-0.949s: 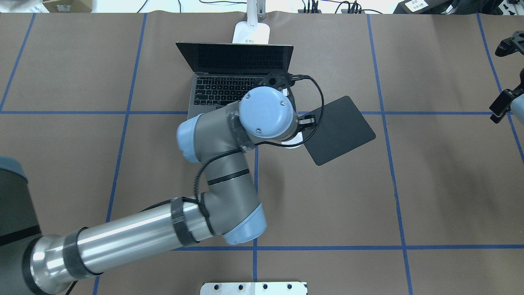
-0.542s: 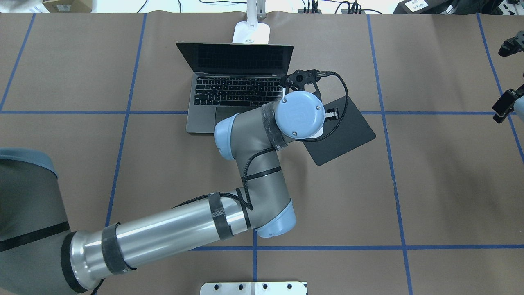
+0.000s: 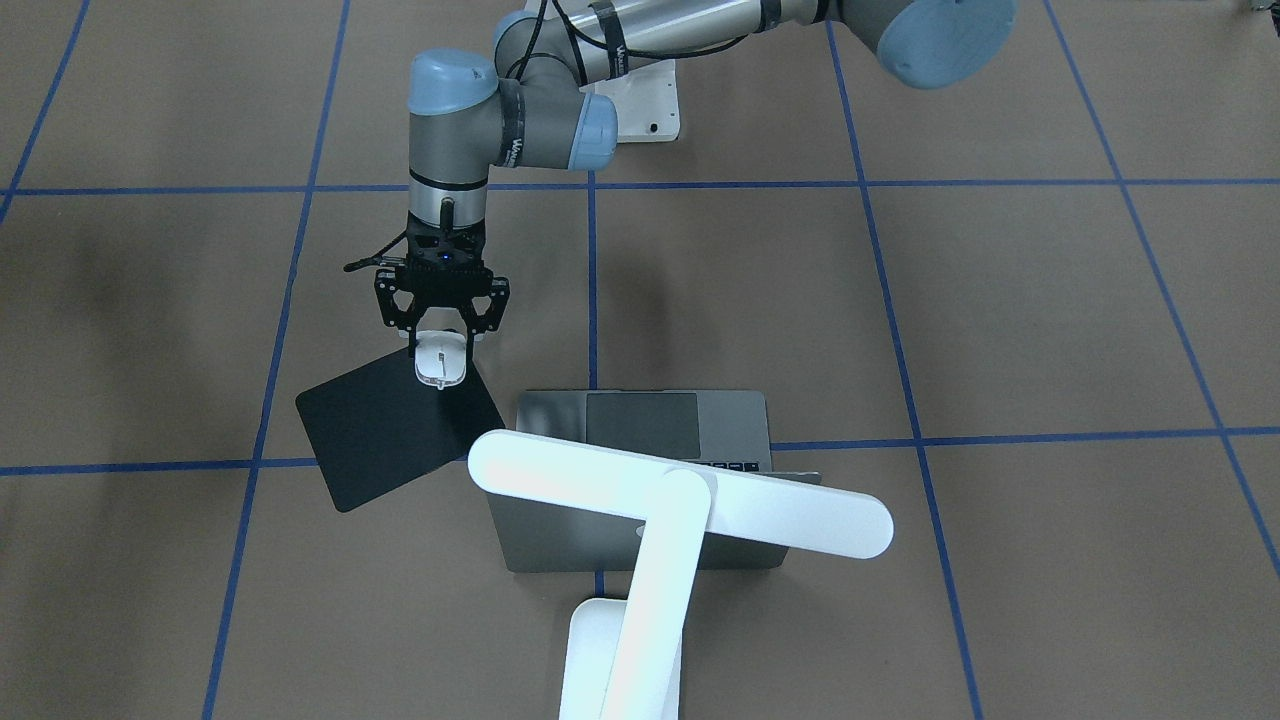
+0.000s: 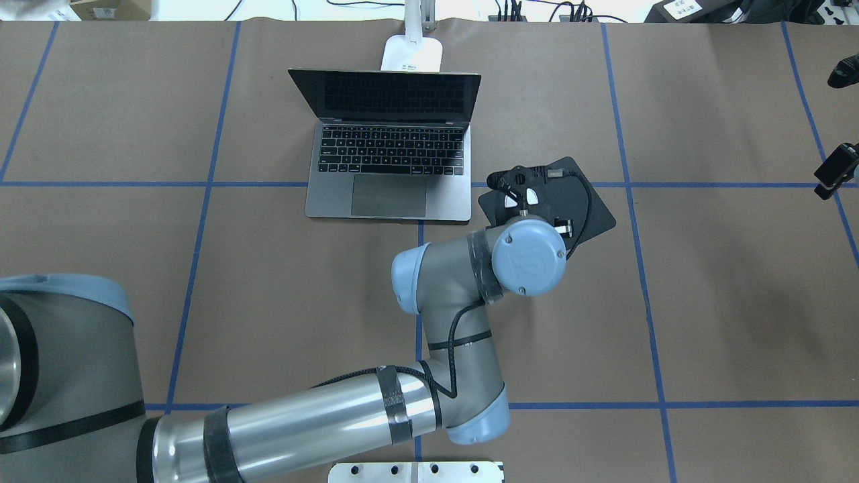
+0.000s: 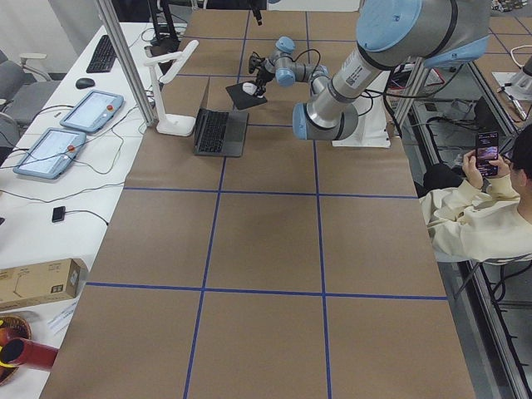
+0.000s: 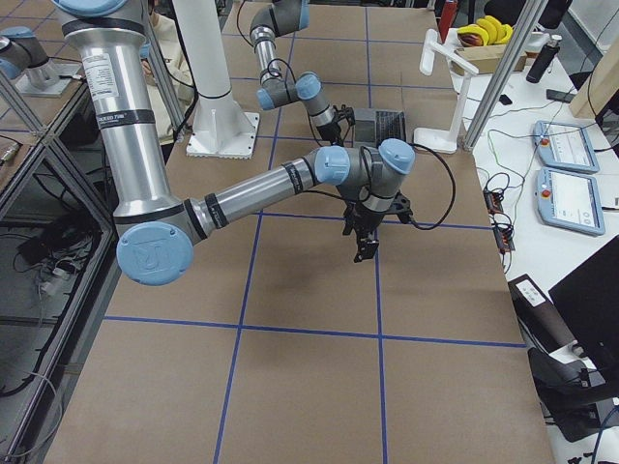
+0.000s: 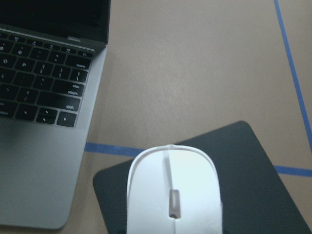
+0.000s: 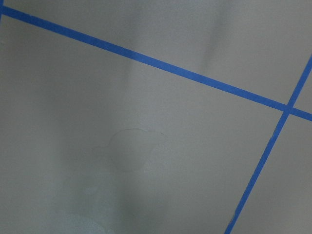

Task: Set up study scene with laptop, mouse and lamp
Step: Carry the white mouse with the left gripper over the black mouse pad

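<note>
My left gripper (image 3: 441,343) is shut on the white mouse (image 3: 441,365), fingers on its two sides. It holds the mouse low over the near-laptop corner of the black mat (image 3: 390,440); I cannot tell if mouse and mat touch. From overhead the gripper (image 4: 525,194) hides most of the mouse (image 4: 533,196). The left wrist view shows the mouse (image 7: 173,190) over the mat (image 7: 253,185). The grey laptop (image 4: 389,168) stands open left of the mat. The white lamp (image 3: 680,490) stands behind it, its base (image 4: 413,54) at the table's far edge. My right gripper (image 6: 364,242) hangs above bare paper; its jaws are unclear.
The white ribbed pedestal (image 4: 416,471) sits at the near table edge. Part of the right gripper pokes in at the overhead view's right edge. A seated person (image 5: 482,208) is beside the table. Blue tape lines (image 8: 161,66) cross the brown paper.
My left arm has carried the mouse from over the laptop's right edge to the right and toward the robot, over the black mat. The right gripper has slid further out of the overhead view.
</note>
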Controlling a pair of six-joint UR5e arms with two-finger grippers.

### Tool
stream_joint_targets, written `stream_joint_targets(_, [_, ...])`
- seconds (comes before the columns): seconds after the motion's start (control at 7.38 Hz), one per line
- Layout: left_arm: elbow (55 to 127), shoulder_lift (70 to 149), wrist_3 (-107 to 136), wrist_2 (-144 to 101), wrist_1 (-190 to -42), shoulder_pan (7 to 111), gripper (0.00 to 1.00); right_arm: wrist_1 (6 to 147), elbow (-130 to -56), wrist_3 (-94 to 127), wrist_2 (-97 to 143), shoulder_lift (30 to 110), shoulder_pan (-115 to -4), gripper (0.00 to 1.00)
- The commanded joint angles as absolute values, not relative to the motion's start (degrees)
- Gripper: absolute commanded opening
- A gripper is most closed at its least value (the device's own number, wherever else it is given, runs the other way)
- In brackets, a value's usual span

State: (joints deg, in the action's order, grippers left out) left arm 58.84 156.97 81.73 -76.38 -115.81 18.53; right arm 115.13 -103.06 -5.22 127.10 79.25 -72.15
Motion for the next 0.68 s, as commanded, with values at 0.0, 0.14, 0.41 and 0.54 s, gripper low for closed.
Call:
stream_joint_targets(0.0, [57.3, 156.8, 81.8, -73.0, -115.9, 16.8, 0.44, 115.1, -103.0, -5.2, 127.3, 79.3, -72.6, 1.0])
stream_joint_targets(0.14, [57.3, 156.9, 81.7, -72.9, -115.9, 16.8, 0.67, 115.1, -103.0, -5.2, 128.0, 79.3, -72.6, 1.0])
stream_joint_targets(0.41, [57.7, 157.0, 81.6, -72.9, -116.0, 17.0, 0.97, 115.1, -103.1, -5.2, 128.1, 79.1, -72.9, 1.0])
stream_joint_targets(0.54, [58.1, 157.0, 81.4, -72.9, -116.0, 17.0, 0.99, 115.1, -103.1, -5.2, 128.3, 79.0, -73.2, 1.0])
